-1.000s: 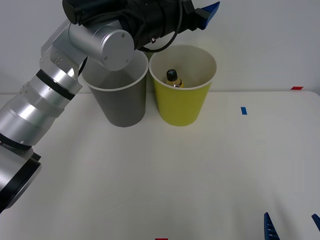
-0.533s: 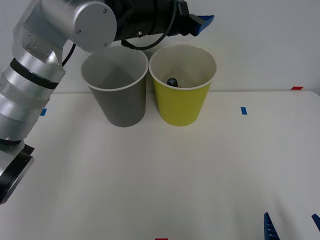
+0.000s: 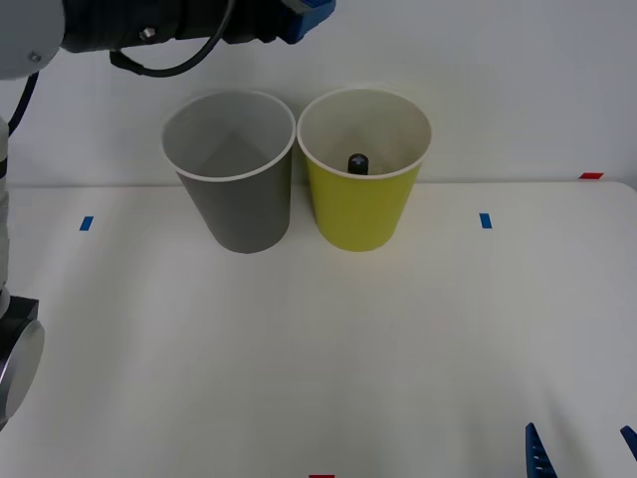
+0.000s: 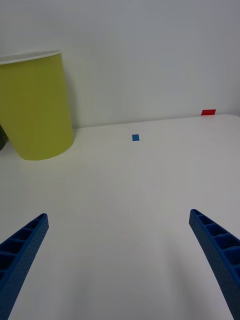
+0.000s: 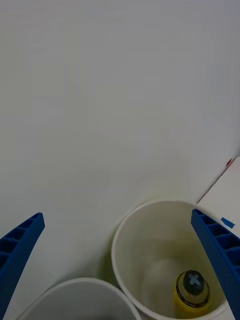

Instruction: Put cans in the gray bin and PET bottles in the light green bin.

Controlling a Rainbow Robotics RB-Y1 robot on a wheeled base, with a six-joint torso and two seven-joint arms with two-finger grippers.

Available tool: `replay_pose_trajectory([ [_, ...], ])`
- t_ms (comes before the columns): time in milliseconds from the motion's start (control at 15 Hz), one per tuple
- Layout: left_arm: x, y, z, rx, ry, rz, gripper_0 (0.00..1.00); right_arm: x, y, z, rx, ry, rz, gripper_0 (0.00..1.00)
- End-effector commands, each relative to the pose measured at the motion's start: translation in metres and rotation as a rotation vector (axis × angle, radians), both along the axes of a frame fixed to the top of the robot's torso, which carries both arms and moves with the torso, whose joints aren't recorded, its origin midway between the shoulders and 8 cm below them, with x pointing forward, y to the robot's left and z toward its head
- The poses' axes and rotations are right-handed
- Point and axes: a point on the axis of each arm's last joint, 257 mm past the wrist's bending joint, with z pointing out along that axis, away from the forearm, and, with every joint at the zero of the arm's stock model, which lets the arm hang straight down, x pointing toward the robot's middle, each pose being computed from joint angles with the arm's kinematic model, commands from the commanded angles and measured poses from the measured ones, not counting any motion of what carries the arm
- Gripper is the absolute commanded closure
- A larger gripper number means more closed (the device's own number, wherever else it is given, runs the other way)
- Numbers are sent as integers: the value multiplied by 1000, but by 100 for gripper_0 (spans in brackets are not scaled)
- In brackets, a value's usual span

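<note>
The gray bin [image 3: 234, 194] and the light green bin [image 3: 363, 204] stand side by side at the back of the white table. A PET bottle [image 5: 190, 295] with a yellow label and black cap [image 3: 357, 162] stands upright inside the light green bin. My left gripper [image 5: 117, 215] hovers open and holding nothing, high above the bins; one of its blue fingers [image 3: 309, 14] shows over the gray bin's far side. My right gripper [image 4: 119, 215] rests open low over the table's near right part [image 3: 579, 438], well short of the light green bin [image 4: 35, 107]. Cans are out of view.
A white wall rises right behind the bins. Small blue tape marks [image 3: 88, 223] [image 3: 485, 220] and a red one [image 3: 591, 175] lie on the table. The gray bin's rim [image 5: 85, 287] touches the green bin's.
The left arm has drawn back up and to the left, from above the green bin to above the gray one. The bottle has dropped lower inside the green bin.
</note>
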Motion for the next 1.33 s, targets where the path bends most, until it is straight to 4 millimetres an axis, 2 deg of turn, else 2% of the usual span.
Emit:
replay_pose_trajectory([
  [67, -26, 62, -9, -38, -73, 128, 0, 0, 0, 0, 0, 0, 0, 2],
  [333, -55, 109, -32, -62, -79, 220, 0, 0, 0, 0, 0, 0, 0, 2],
  [733, -84, 161, -72, -108, -73, 335, 0, 0, 0, 0, 0, 0, 0, 2],
  [1133, -110, 208, -121, -213, -83, 428, 0, 0, 0, 0, 0, 0, 0, 2],
  [1333, -129, 218, -147, -253, -85, 458, 0, 0, 0, 0, 0, 0, 0, 2],
])
